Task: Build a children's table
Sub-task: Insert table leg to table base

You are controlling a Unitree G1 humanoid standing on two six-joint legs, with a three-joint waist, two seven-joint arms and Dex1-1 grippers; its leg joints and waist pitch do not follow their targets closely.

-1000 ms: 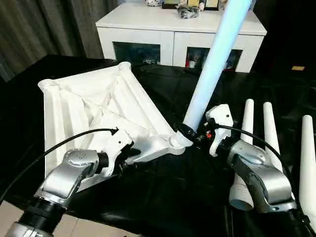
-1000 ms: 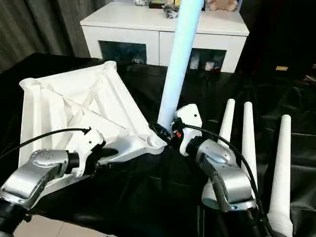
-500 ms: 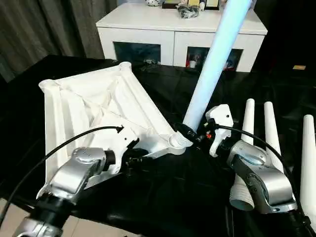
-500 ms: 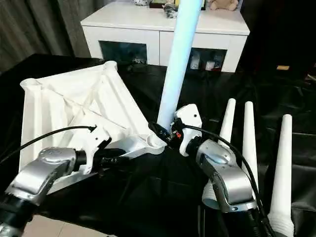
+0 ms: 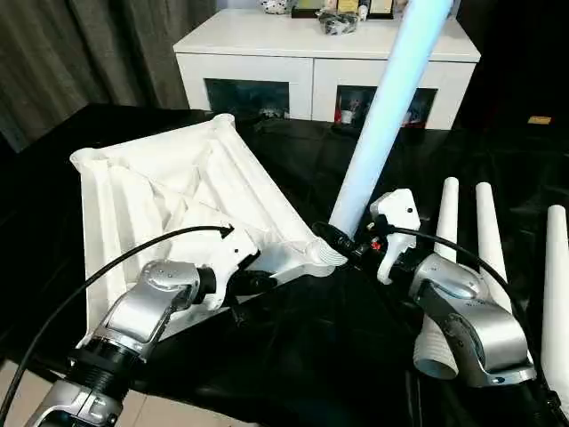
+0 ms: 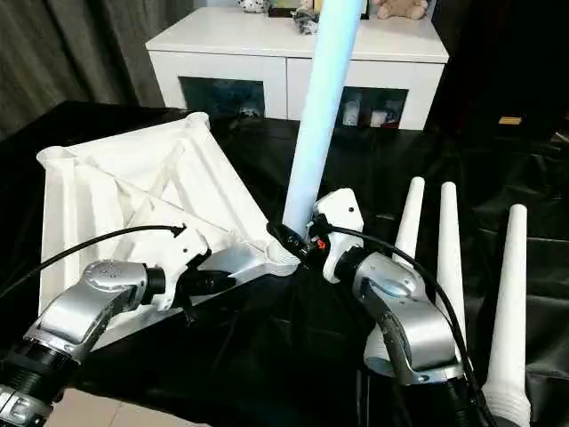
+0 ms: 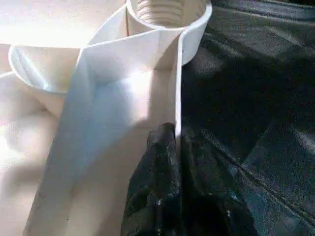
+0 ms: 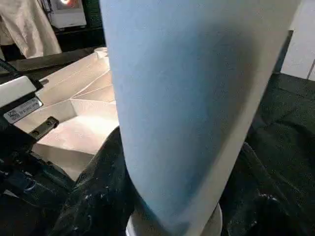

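The children's table [image 5: 169, 191] lies ribs-up at ten o'clock on the black cloth; the left gripper [image 5: 264, 281] pinches its rim, the right gripper [image 5: 342, 242] clamps the tilted leg [image 5: 382, 116]; forced askew, its thread could jam.

The table top [image 5: 169, 191] looks smooth, matt white plastic; the black sheet [image 5: 293, 356] beneath shines, crinkled. Forearms [image 5: 467, 316] are brushed silvery metal
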